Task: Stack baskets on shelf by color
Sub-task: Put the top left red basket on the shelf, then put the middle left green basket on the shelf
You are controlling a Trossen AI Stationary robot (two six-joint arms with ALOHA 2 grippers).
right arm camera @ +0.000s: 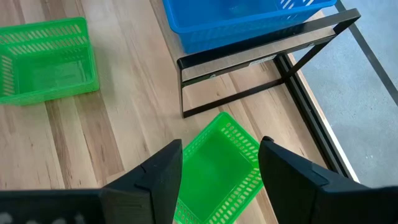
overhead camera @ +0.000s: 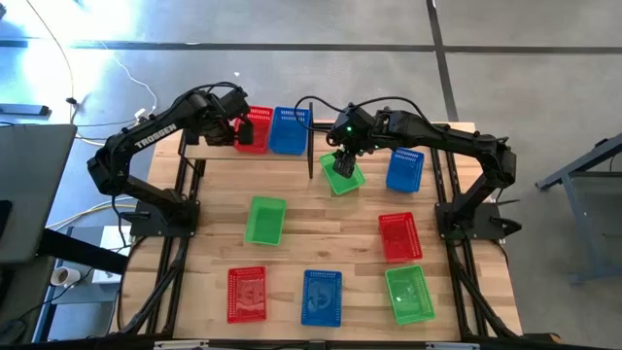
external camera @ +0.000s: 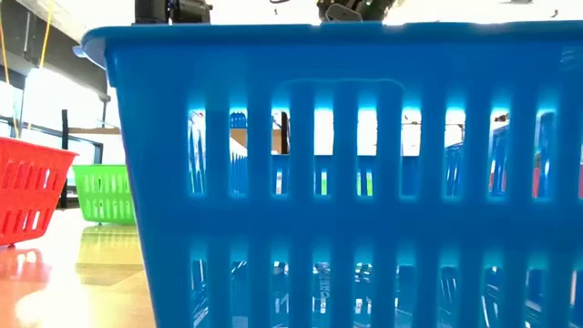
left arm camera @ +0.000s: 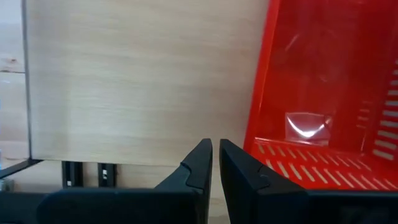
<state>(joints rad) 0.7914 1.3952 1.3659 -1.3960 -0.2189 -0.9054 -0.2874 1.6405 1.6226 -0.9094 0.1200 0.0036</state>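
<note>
Green basket (right arm camera: 217, 168) beneath right pincer (right arm camera: 219, 163)

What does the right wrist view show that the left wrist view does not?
Only the right wrist view: the open right pincer above a green basket, another green basket, and a blue basket on the shelf. Only the left wrist view: the shut left pincer beside a red basket. Both show the shelf.

Shelf (overhead camera: 209, 148): red basket (overhead camera: 255, 128), blue basket (overhead camera: 289, 130).
</note>
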